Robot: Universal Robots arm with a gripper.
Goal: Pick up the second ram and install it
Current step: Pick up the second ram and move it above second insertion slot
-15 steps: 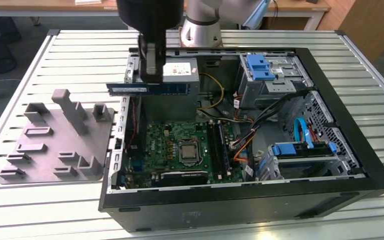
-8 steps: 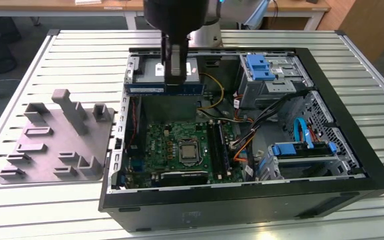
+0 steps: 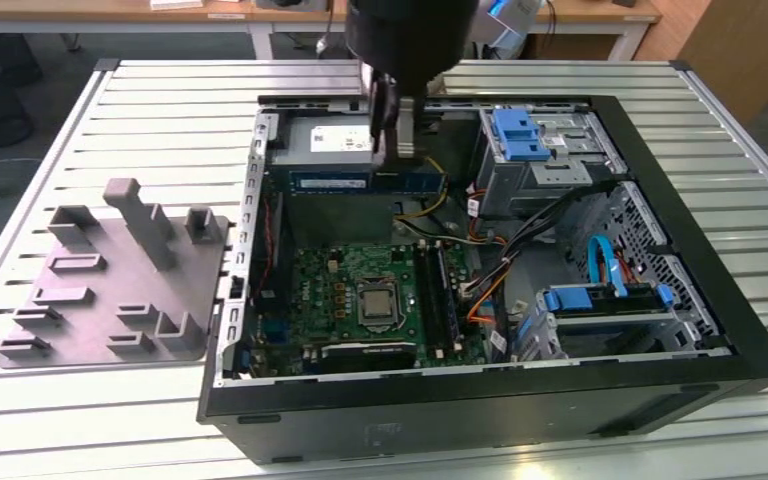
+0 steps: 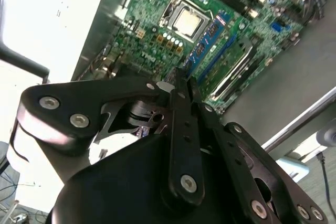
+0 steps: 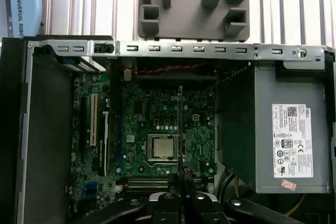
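Computer case (image 3: 491, 410): black tower laid on its side, side panel off, front wall nearest in the exterior view.
Motherboard (image 3: 331, 300): green, flat on the case floor; also in the first wrist view (image 5: 136, 129) and the second wrist view (image 4: 152, 19).
Processor (image 3: 376, 307): bare metal square near the board's middle (image 5: 164, 147).
Memory slots (image 3: 440, 290): long, black, just beside the processor on the exterior view's right.
Drive cage (image 3: 598, 300): on the exterior view's right of the board, with blue brackets.
Gripper (image 3: 392, 160): hanging over the far part of the open case; jaws narrow, clamped on the second ram; in the wrist views (image 5: 181, 176) (image 4: 178, 80).
Second ram (image 3: 344, 182): dark blue-green stick, long side level, pinched near mid-length, above the board and well apart from the slots; edge-on in the first wrist view (image 5: 180, 119), a thin line along the processor's side.
Power supply (image 3: 324, 140): grey box just behind the ram, against the far wall (image 5: 273, 140).
Fixture plate (image 3: 104, 280): grey, with upright blocks, outside the case on the exterior view's left.
Slatted table (image 3: 171, 100): white, under case and plate.
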